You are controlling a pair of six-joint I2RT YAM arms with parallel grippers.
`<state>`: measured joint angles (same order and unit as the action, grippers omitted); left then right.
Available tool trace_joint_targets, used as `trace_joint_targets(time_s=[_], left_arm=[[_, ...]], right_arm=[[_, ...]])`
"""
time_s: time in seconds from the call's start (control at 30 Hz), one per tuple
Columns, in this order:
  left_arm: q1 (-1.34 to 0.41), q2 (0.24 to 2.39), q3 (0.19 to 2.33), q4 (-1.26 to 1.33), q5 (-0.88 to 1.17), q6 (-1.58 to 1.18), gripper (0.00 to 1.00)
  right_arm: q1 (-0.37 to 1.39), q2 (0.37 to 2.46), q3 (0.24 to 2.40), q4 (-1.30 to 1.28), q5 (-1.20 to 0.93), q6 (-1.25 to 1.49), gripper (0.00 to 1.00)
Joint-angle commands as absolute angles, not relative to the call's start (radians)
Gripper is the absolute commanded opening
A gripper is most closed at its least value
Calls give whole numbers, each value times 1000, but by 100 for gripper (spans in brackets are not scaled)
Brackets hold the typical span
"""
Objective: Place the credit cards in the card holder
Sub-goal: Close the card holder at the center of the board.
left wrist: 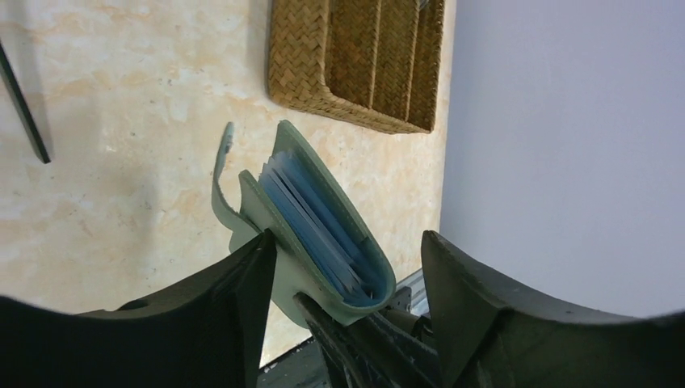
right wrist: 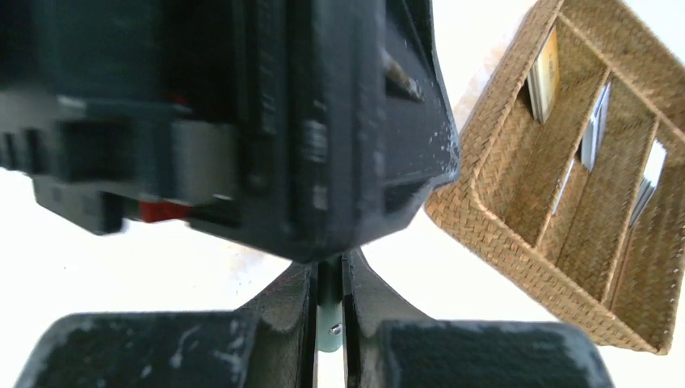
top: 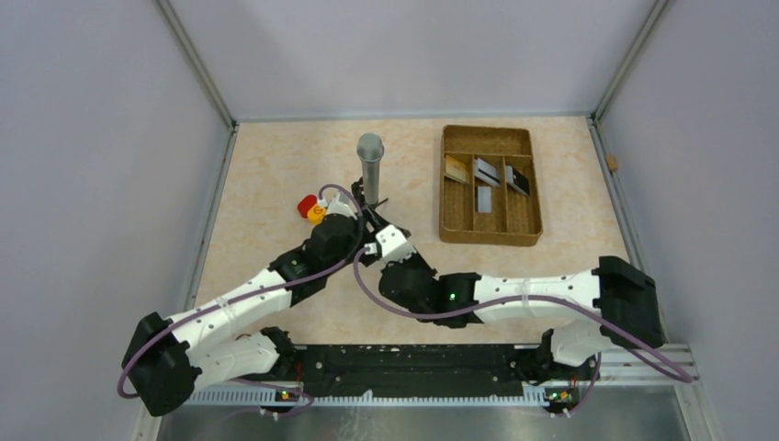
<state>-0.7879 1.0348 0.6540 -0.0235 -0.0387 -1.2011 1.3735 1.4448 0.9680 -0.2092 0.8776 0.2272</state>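
The card holder (left wrist: 323, 218) is a grey-green wallet, partly open, with light blue panels showing inside. It is held up above the table. My right gripper (right wrist: 329, 275) is shut on its lower end; its thin grey-green tab (right wrist: 329, 323), which has a small metal snap, is free. My left gripper (left wrist: 347, 242) is open around the wallet: its left finger (left wrist: 242, 299) touches the wallet's outer face and its right finger (left wrist: 485, 307) stands well apart. The credit cards stand in the brown tray: a tan-gold one (top: 457, 168), silvery ones (top: 484, 172) and a black one (top: 517, 180). In the top view both grippers (top: 354, 220) (top: 384, 237) meet mid-table.
The woven brown tray (top: 490, 234) stands at the back right and also shows in the wrist views (left wrist: 355, 105) (right wrist: 485, 218). A grey cylinder (top: 370, 158) stands upright behind the grippers. Red and yellow small objects (top: 310, 209) lie left of it. A thin black strip (left wrist: 24, 105) is nearby.
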Motion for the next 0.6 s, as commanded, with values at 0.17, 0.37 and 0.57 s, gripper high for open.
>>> trace_joint_targets(time_s=[0.17,0.37,0.57], left_arm=[[-788,1062,634,22,-68,-1192,41],[-784,1051,603,19,-106,-1186,3],[-756,997,570,-28,-137,-1127,0]], right_arm=[[1461,1574,1093,-187,1037,139,0],[1482,1587,1119,-305,1044,196,35],[1469,1454,1058,-402,951,280,73]])
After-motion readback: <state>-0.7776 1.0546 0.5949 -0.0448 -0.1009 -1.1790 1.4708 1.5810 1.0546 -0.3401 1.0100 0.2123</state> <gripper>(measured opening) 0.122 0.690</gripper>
